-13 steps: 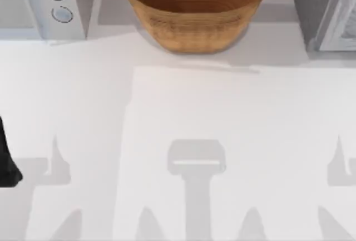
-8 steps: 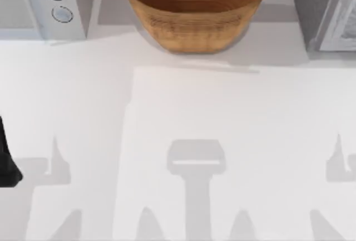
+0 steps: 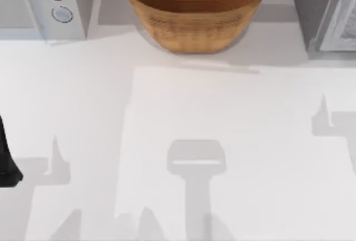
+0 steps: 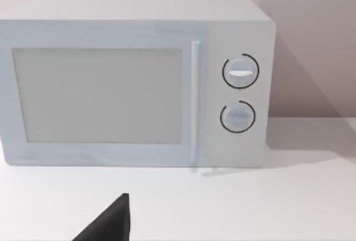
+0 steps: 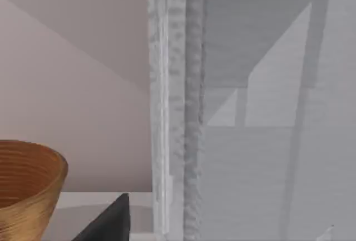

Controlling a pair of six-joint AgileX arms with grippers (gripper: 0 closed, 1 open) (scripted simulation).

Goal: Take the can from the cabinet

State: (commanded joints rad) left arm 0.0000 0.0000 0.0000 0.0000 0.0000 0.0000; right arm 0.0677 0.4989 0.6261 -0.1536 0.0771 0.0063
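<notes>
While the left arm (image 3: 6, 163) sits dark at the left edge of the table (image 3: 222, 113) in the top view, the left gripper (image 4: 111, 224) shows as a black wedge in its own wrist view, low over the white surface and facing the microwave (image 4: 133, 79). I cannot tell whether that gripper is released or clenched. The microwave stands at the far left corner of the table, its door shut, with two round dials one above the other beside the door handle. At the far middle stands a wicker bowl (image 3: 194, 13), upright, with its mouth open to the camera above. At the far right corner stands the grey cabinet (image 3: 325, 10), its pale door edge turned toward the bowl. The right gripper (image 5: 111, 224) appears as a like black wedge in the right wrist view, near the cabinet, with the upright edge of the cabinet door (image 5: 167, 113) straight ahead and the rim of the bowl off to one side; its state I cannot tell either. A pointed arm shadow (image 3: 328, 121) lies on the right side of the table. Where the can is, and which way its long axis runs, I cannot tell.
</notes>
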